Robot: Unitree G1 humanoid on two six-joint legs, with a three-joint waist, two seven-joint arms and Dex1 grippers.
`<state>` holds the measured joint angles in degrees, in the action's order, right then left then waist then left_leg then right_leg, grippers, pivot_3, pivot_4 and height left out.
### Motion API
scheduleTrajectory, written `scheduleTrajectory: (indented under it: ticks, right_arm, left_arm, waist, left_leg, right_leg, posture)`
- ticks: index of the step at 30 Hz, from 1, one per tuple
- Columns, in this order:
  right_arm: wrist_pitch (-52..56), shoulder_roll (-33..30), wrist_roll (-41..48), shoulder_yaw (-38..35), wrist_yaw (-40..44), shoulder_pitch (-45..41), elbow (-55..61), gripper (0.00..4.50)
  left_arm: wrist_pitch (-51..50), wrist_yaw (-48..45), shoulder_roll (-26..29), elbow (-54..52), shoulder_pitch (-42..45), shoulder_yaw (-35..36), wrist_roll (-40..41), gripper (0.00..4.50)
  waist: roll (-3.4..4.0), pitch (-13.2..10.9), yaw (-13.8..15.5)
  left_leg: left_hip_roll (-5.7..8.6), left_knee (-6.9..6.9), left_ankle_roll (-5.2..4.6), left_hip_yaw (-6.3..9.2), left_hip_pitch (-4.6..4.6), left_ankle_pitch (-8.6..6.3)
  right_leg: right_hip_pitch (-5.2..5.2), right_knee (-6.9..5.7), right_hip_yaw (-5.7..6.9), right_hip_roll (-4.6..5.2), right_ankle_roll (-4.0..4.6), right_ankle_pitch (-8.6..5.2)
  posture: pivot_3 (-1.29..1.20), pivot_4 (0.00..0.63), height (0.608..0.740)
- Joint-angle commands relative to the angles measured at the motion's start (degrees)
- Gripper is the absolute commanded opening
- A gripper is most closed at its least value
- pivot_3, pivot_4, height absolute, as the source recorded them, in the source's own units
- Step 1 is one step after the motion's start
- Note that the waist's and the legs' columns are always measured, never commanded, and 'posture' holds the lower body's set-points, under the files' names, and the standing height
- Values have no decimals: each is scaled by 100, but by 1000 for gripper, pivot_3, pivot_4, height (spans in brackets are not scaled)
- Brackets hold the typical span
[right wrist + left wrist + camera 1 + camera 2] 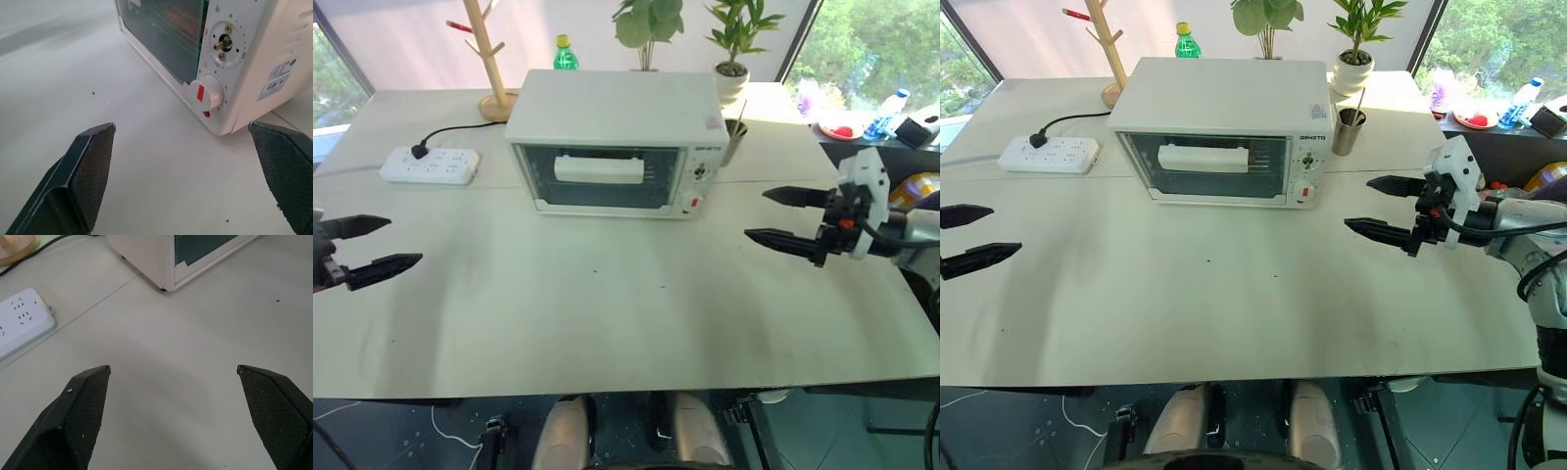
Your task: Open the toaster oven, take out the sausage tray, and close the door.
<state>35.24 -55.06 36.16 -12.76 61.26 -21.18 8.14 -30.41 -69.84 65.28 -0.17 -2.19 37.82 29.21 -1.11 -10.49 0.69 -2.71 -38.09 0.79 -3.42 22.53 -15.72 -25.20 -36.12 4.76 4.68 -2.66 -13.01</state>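
The toaster oven [615, 142] sits on the table [607, 313] with its door [602, 176] closed; something reddish glows dimly behind the glass, perhaps the sausage tray. The left gripper [372, 250] hangs well off the oven's left side, fingers spread wide and empty. The right gripper [781, 217] hangs near the knob side, equally wide apart.

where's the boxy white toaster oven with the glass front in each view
Left eye view: boxy white toaster oven, upper centre, door shut.
Right eye view: upper centre, slightly left.
Left wrist view: one front bottom corner at the top edge.
Right wrist view: its knob end, upper right.
Shared landmark: the white power strip beside the oven, also in the left wrist view.
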Motion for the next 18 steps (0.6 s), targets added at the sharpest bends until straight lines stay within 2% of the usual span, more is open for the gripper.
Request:
scheduleTrajectory:
  ticks: [1,9,18]
  right_arm:
    - [0,-9,33,-97,2,-63,97,4500]
    - [185,83,140,-185,-182,3,203,4500]
    - [554,428,405,-85,-622,-233,763,4500]
  left_arm:
    - [231,44,36,-70,-26,178,-125,4402]
    - [-56,136,-25,-56,297,109,175,4402]
    - [-1123,362,-104,-1070,1234,-256,1404,4402]
  waist:
    - [0,0,0]
    - [0,0,3]
    - [-2,0,1]
  left_leg:
    - [0,0,0,0,0,0]
    - [0,0,0,-1,1,0]
    - [0,-1,1,0,1,0]
  right_leg:
    - [0,0,0,0,0,0]
    - [0,0,0,0,0,1]
    - [1,-2,-2,-1,-17,11]
  posture:
    - [0,150,717]
    - [0,150,717]
    - [0,150,717]
